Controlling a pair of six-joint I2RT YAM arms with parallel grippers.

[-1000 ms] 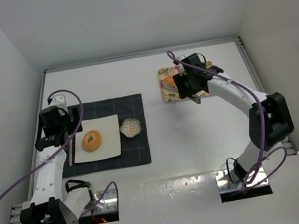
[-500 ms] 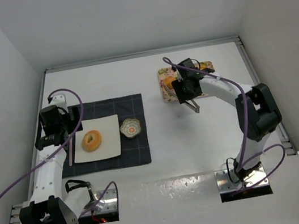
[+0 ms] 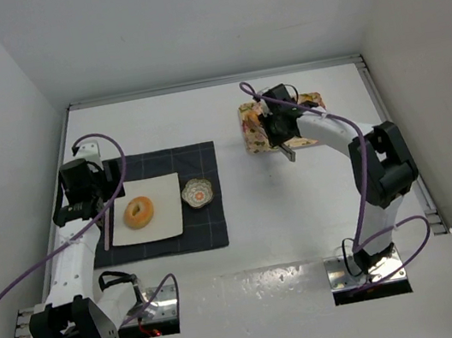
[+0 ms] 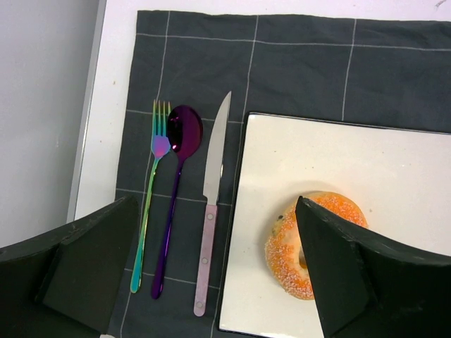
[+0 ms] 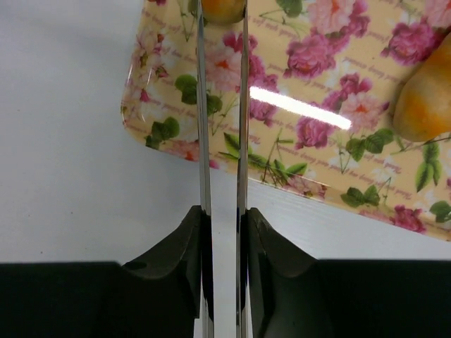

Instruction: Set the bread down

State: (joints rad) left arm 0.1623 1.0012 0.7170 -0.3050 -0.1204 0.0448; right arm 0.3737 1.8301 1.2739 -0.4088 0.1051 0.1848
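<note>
— Jaws of the right gripper (image 5: 222,21): how do we read them?
— We read them as drawn together, two thin blades nearly touching along their whole length. At their tips lies a golden bread piece (image 5: 224,5). Only its edge shows, so we cannot tell whether it is pinched, nor which way its long axis runs.
— And outward from there?
— That piece lies straight ahead along the blades, on the floral tray (image 5: 303,151). A second piece (image 5: 426,98) sits off to the right of the jaws. We judge the right arm the nearer one. The left gripper (image 4: 208,232), jaws wide apart, hangs above the cutlery beside the white plate (image 4: 366,162), well apart from the tray across the worktop (image 5: 70,176).
</note>
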